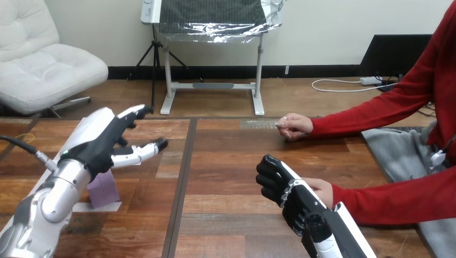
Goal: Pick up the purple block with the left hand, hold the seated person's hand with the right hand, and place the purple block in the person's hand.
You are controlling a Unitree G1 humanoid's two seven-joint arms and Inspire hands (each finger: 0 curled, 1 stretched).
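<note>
Under left hand (102,142), one purple block (103,189); right hand (282,185) beside person's nearer hand (321,188).

One table (226,161). One block (105,189), purple, near the table's left edge. Two robot hands: the left hand (105,141) by the block, the right hand (279,183) toward the near edge. Two human hands, both from the right edge: one person's hand (321,189) just beside the right hand, the other person's hand (293,125) near the far edge.
</note>
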